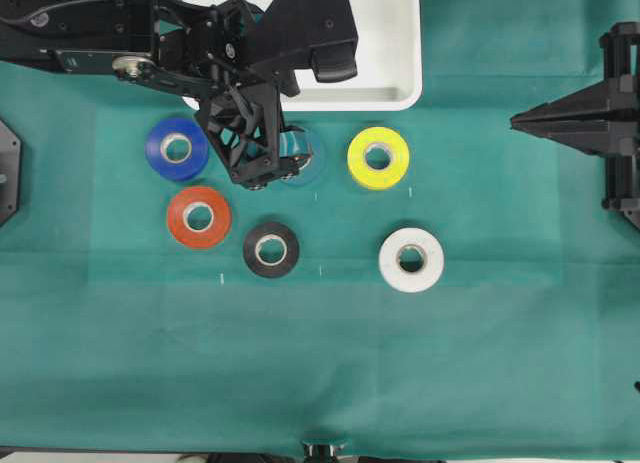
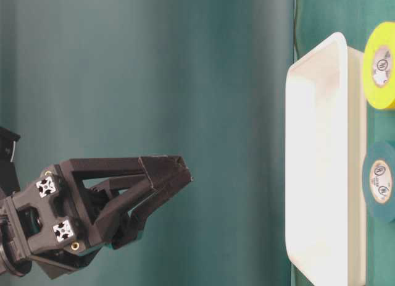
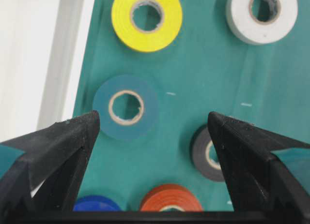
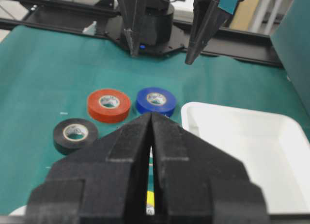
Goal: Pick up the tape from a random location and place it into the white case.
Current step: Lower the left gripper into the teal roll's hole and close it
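Tape point(image 3: 126, 107) flat on green cloth point(image 1: 320, 363), beside white case point(image 1: 400, 53)

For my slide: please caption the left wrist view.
Open left gripper hovers above the teal tape beside the white case.

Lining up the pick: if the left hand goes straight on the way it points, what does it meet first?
Probably the tape, which lies ahead between the open left hand's fingers; height above it is unclear.
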You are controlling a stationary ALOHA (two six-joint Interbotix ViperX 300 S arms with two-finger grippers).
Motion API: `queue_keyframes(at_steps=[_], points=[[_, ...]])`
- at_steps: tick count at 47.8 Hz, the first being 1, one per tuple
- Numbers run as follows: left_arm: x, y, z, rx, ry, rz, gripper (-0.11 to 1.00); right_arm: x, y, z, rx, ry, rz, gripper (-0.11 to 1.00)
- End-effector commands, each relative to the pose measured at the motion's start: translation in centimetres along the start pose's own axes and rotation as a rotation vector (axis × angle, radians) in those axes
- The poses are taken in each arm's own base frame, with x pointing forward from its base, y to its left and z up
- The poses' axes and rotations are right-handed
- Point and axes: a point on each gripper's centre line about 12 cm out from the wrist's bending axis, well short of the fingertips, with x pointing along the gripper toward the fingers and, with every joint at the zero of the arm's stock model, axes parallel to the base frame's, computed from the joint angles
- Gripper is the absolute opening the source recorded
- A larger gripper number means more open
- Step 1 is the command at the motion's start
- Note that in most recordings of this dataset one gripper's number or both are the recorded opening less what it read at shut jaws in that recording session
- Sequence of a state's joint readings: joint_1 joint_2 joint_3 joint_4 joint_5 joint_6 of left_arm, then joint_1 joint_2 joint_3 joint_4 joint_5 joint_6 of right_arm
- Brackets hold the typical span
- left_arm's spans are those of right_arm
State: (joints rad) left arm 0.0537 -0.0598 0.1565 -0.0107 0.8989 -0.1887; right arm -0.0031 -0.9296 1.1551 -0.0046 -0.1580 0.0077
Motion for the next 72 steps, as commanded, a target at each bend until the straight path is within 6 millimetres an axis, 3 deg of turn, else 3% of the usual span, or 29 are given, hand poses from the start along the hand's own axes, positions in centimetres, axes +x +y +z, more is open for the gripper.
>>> queue_keyframes(at_steps=[1,13,36,44,72], points=[[-0.8,-0.4,0.7,0.004,-0.035,-0.01,0.99,0.2,0.0,1.0,0.002,-0.023,-0.001,0.0],[1.0,-0.9,0.1,0.016,-0.011,-0.014,0.99,0.2,0.0,1.0,0.003,-0.018,-0.002,0.0],[8.5,-0.9,-3.4,-0.043,0.084,0.001,0.99,0.3,0.0,0.6,0.0,0.003,-0.002,0.0],[9.1,-1.5,-3.8,-0.033,0.062,-0.013,0.99,0.4,0.0,0.4,0.0,0.012,-0.002,0.0],[12.9,-0.2,-6.6,-0.07,0.094,0.006,0.99,0.6,0.0,0.1,0.003,0.026,-0.002,0.0]])
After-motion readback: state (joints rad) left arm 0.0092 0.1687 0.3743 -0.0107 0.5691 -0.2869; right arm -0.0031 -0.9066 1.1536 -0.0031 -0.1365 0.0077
